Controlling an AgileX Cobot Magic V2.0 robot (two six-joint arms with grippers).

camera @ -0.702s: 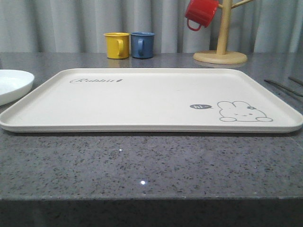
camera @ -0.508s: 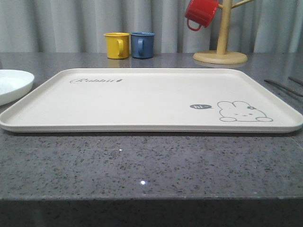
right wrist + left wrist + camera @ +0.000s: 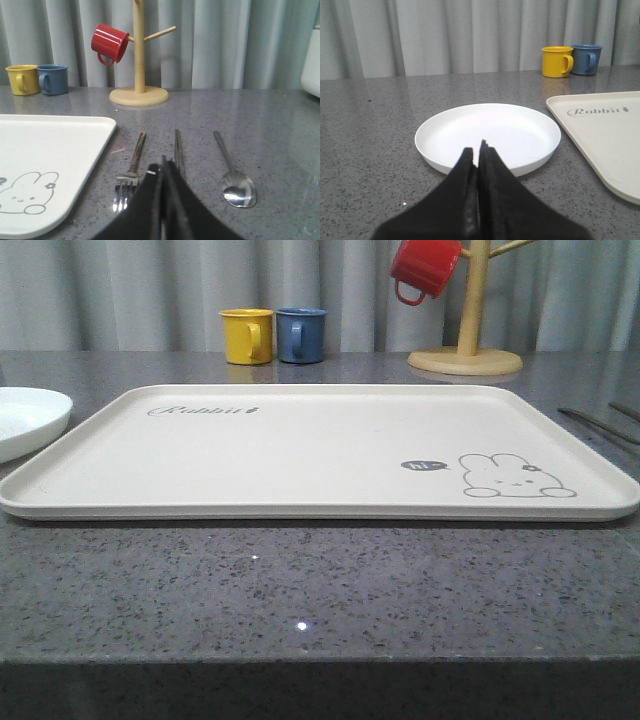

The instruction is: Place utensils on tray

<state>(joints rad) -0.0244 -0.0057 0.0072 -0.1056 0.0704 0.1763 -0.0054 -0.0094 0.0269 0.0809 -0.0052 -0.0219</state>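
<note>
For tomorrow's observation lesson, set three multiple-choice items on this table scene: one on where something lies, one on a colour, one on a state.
1. Where do the utensils lie?
A. on the tray
B. on the grey counter beside the tray
C. on the white plate

2. What colour is the mug hanging on the wooden mug tree?
A. yellow
B. blue
C. red

3. How do the right gripper's jaws stand?
A. shut, with nothing between them
B. wide open
C. shut on the spoon

Answers:
1 B: the fork, chopsticks and spoon rest on the counter, off the tray.
2 C: the mug on the mug tree is red; the yellow mug and blue mug stand on the counter.
3 A: the right gripper has its fingers pressed together, above the cutlery.
</note>
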